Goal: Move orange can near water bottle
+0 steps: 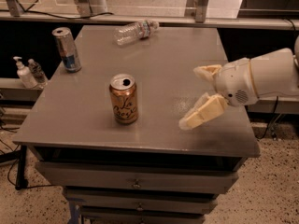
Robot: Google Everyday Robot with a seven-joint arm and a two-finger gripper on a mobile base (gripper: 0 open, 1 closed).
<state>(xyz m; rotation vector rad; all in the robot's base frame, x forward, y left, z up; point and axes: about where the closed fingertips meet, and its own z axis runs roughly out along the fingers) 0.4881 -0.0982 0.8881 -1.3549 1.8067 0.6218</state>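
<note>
Standing upright toward the front of the grey table (93, 120), the orange can (124, 99) is on the left of the gripper (189, 97), with a stretch of bare tabletop between them and nothing touching it. The gripper reaches in from the right side over the table's front right part, its two cream fingers (203, 112) spread wide apart and holding nothing; the lower finger slants down toward the surface, the upper one sits above it. The water bottle (135, 31) lies on its side near the far edge, well apart from the can and roughly straight behind it, its cap end pointing right. Bare tabletop runs from the can to the bottle, and nothing lies on that stretch. A silver-and-blue can (67, 49) stands upright near the far left edge, to the left of that stretch. The orange can is fairly close to the front edge, with more room to its right than to its left. Beyond the table's left side, on a lower ledge, stand a white pump bottle (21, 72) and a small clear bottle (36, 70) just beside it. Drawers (135, 183) show under the tabletop.
</note>
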